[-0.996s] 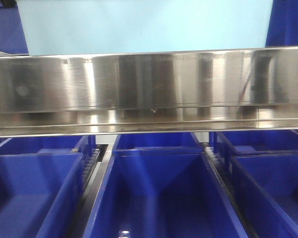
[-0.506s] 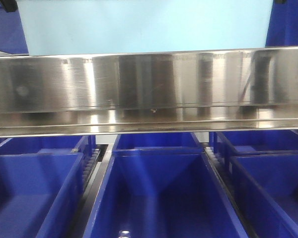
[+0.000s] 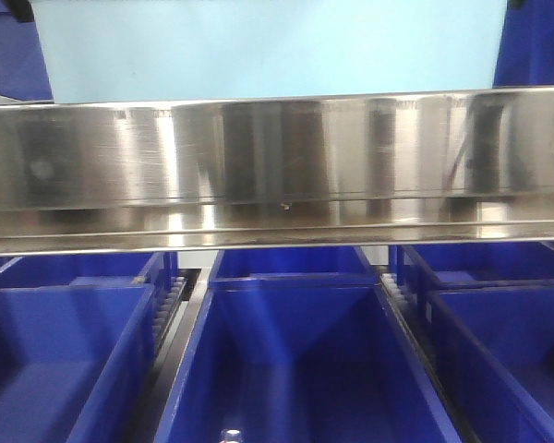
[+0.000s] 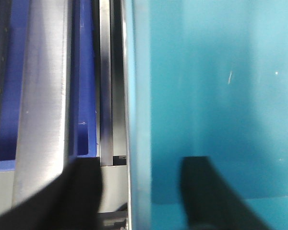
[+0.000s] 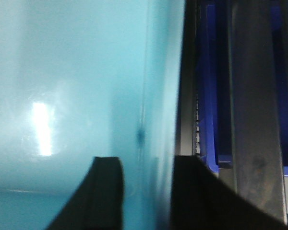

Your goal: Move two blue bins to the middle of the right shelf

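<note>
There's the pale blue bin [image 3: 268,46] up behind the steel shelf rail [image 3: 277,157], left gripper [image 4: 141,165] and right gripper [image 5: 148,163] each straddling a side wall, jaws parted (no firm pinch visible), so a loose hold could tip it onto the dark blue bins [image 3: 295,369] below.

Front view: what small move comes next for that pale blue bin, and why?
Probably lift the pale blue bin slightly, arms together: left gripper and right gripper each straddle a side wall, and the steel rail hides its bottom, so it might catch.
</note>
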### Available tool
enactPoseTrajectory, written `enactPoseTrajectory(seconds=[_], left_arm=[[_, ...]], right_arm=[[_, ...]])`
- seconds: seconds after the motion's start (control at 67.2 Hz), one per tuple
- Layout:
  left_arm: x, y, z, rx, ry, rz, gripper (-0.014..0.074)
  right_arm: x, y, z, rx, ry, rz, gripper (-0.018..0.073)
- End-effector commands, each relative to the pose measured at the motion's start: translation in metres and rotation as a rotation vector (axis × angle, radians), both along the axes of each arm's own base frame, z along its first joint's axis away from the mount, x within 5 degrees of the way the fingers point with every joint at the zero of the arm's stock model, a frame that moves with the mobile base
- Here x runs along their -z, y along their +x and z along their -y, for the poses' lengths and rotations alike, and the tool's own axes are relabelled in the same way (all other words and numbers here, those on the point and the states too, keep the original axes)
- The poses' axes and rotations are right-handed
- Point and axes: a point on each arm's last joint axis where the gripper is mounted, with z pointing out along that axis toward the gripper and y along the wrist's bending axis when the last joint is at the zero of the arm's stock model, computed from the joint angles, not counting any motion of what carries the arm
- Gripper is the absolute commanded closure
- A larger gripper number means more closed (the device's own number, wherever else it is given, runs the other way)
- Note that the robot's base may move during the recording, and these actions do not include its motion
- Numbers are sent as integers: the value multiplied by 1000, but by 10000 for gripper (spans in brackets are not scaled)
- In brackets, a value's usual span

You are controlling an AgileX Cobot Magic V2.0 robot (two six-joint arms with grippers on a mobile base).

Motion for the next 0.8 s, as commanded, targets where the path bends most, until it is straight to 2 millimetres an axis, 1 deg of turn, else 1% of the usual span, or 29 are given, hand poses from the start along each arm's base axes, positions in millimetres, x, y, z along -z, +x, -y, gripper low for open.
enactPoseTrajectory(seconds=[0.0, 0.045, 0.104, 0.134, 0.208, 0.788], left_arm=[[-1, 0, 0, -13, -21, 1, 454], [-1, 0, 0, -13, -21, 1, 512], [-1, 0, 0, -13, -21, 1, 580], [-1, 0, 0, -13, -21, 1, 626], [-1, 0, 0, -13, -22, 0, 708], [-2, 0, 0, -18, -17, 6, 707]], right_arm=[[-3, 0, 2, -2, 1, 19, 555], [-3, 0, 2, -2, 1, 19, 611], [-3, 0, 2, -2, 1, 19, 708], [-3, 0, 2, -2, 1, 19, 725], [-3, 0, 2, -2, 1, 19, 726], [-5, -1, 2, -2, 3, 22, 726]])
